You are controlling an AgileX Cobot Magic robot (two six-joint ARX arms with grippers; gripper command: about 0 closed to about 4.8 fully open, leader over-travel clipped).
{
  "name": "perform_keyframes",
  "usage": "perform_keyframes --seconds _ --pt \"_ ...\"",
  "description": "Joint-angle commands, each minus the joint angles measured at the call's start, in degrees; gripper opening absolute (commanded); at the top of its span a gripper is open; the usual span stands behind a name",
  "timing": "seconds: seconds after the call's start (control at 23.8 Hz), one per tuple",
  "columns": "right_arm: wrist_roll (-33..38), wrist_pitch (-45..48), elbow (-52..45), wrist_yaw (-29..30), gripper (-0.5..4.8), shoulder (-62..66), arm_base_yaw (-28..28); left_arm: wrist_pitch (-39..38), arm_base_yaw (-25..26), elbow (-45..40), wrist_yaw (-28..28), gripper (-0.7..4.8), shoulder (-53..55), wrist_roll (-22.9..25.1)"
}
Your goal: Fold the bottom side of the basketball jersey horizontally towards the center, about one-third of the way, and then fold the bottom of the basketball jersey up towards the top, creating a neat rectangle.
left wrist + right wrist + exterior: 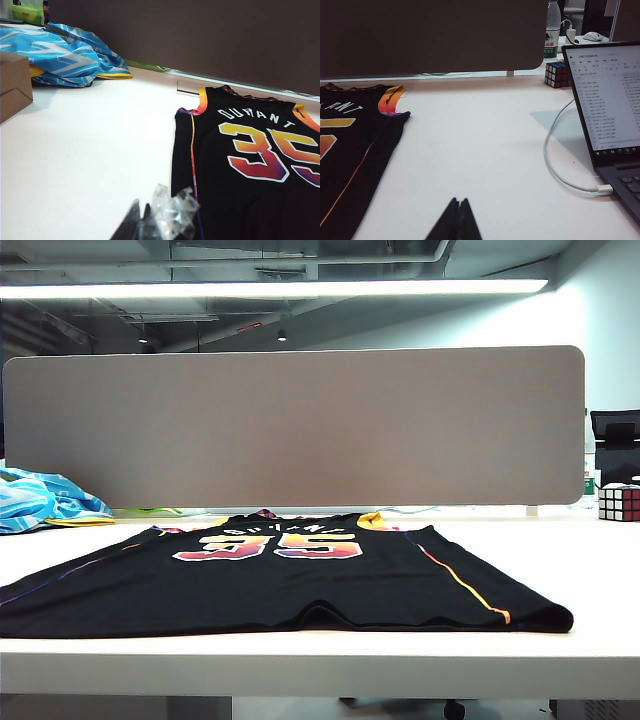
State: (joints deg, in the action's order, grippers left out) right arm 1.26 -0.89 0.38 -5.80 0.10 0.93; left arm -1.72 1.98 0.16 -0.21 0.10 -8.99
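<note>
The black basketball jersey (280, 585) lies flat on the white table (300, 655), number 35 face up, collar toward the back panel and hem toward the front edge. Neither gripper appears in the exterior view. In the left wrist view my left gripper (141, 203) hangs shut above bare table beside the jersey (250, 200), near its side stripe, with crumpled clear plastic (172, 212) clinging beside its fingers. In the right wrist view my right gripper (459, 199) is shut and empty over bare table, off the opposite side of the jersey (350, 165).
A blue-and-white striped cloth (40, 502) is heaped at the back left next to a cardboard box (12, 85). On the right stand a Rubik's cube (557, 74), a water bottle (552, 30) and an open laptop (610, 100) with a white cable (560, 170). A grey partition (300, 425) closes the back.
</note>
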Motion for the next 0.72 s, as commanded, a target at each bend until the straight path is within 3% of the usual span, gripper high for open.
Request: perform_keyframes --seconds 0.04,0.34,0.42,0.55,0.63,0.72 --pt "0.22 1.14 -0.35 -0.09 -0.05 -0.07 0.02 0.55 0.00 0.26 0.22 -0.05 0.02 0.00" --pt "0.77 1.18 -0.35 -0.04 -0.06 -0.07 0.04 1.16 -0.04 0.26 0.76 -0.05 0.02 -0.11" --pt "12.79 1.46 -0.33 1.70 -0.06 -0.07 0.02 2.38 -0.04 0.26 1.88 -0.06 0.02 -7.56" --pt "19.34 1.64 -0.11 8.59 -0.06 0.04 0.11 2.21 -0.02 0.63 2.80 -0.06 0.04 -18.45" --pt "19.45 0.33 0.90 11.30 -0.06 0.09 0.11 -1.53 -0.02 1.62 4.48 -0.06 0.55 -20.74" --pt "19.78 -2.95 3.54 10.27 -0.06 0.24 0.09 -5.57 -0.02 3.32 5.62 -0.06 2.67 -21.53"
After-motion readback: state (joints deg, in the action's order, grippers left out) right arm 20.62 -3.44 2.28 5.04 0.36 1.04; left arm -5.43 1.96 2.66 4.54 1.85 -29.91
